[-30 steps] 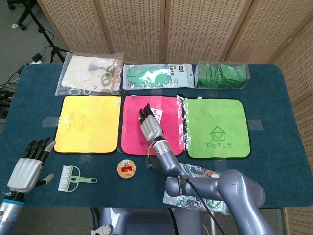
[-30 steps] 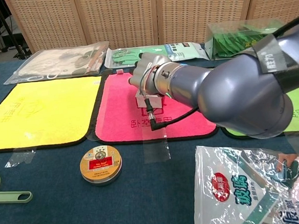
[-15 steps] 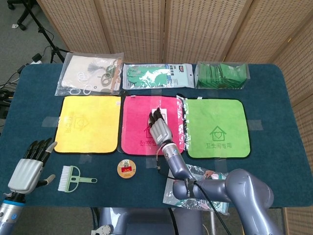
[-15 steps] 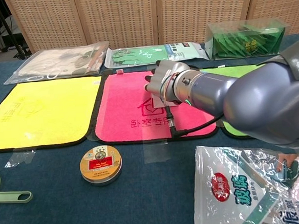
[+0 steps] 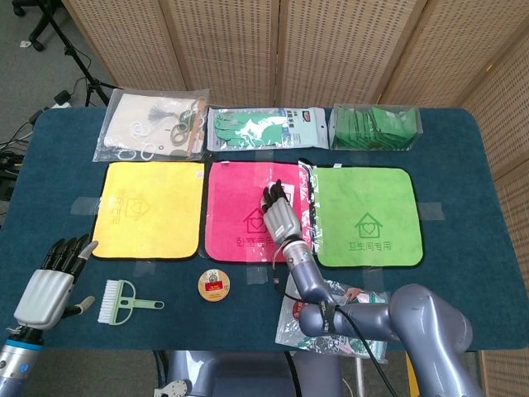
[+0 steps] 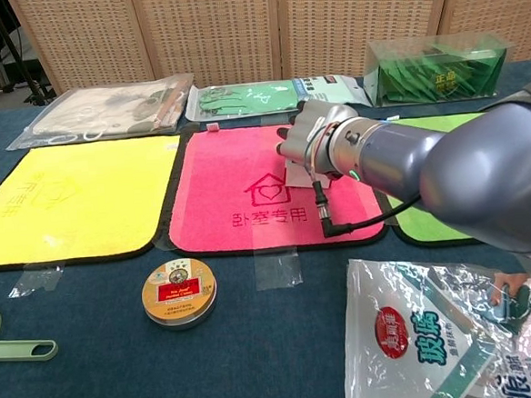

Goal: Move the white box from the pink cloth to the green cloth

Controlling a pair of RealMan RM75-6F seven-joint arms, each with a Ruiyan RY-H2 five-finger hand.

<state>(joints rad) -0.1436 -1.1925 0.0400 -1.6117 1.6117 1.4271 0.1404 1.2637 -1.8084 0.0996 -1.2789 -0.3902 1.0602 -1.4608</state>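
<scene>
- Head view: the right hand (image 5: 279, 214) grips the white box (image 5: 276, 191) over the right edge of the pink cloth (image 5: 240, 207), just beside the bare green cloth (image 5: 368, 215).
- The left hand (image 5: 51, 281) hangs with fingers apart and holds nothing, near the counter (image 5: 463, 165) corner, beside a brush (image 5: 120, 300).
- Chest view: the right hand (image 6: 316, 133) covers most of the white box (image 6: 297, 171).
- A round tin (image 6: 178, 292) and a bag of cleaning cloths lie in front.
</scene>
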